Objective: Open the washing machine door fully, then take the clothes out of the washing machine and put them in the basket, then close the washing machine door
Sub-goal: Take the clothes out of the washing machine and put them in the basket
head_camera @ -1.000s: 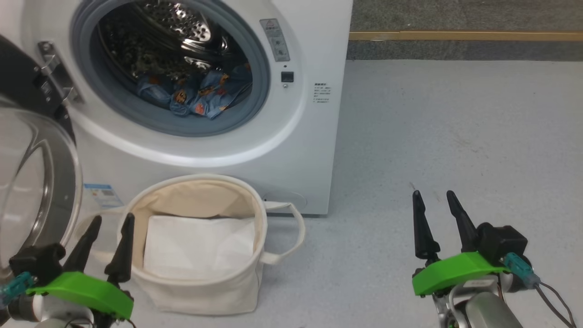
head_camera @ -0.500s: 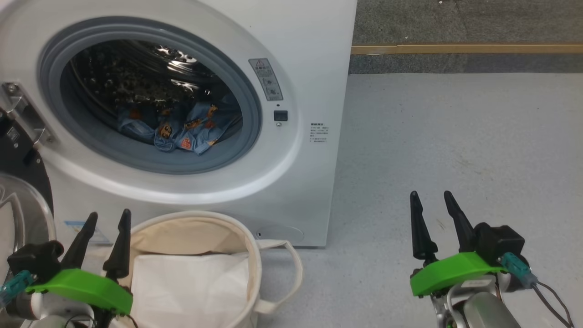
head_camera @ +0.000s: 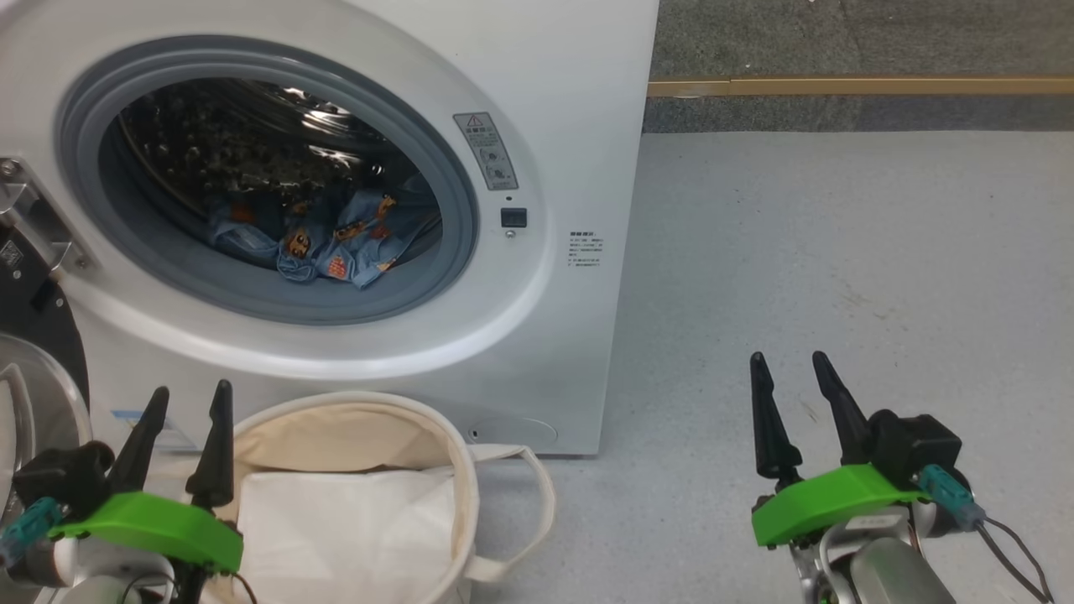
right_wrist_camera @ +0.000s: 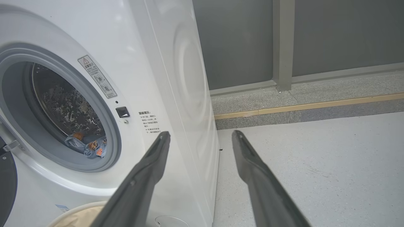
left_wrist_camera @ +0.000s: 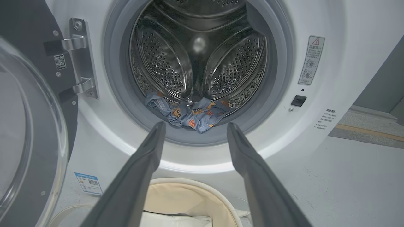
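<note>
The white washing machine (head_camera: 570,126) stands with its door (head_camera: 38,394) swung open to the left, glass bowl showing (left_wrist_camera: 28,132). Light-blue printed clothes (head_camera: 336,239) lie at the bottom front of the steel drum, also in the left wrist view (left_wrist_camera: 194,113) and the right wrist view (right_wrist_camera: 88,146). The cream basket (head_camera: 457,453) sits on the floor before the washer with a white folded sheet inside. My left gripper (head_camera: 186,401) is open over the basket's left rim. My right gripper (head_camera: 787,362) is open above bare floor right of the washer.
Grey speckled floor (head_camera: 839,252) stretches to the right of the machine. A wooden strip (head_camera: 839,85) and a darker ledge run along the back, with a grey wall (right_wrist_camera: 300,37) behind. The door hinge (left_wrist_camera: 79,56) sits on the washer's left.
My whole body has moved, so the washer and basket sit lower in view. Both grippers stay open and nearly in the same place in the head view; the clothes have not moved.
</note>
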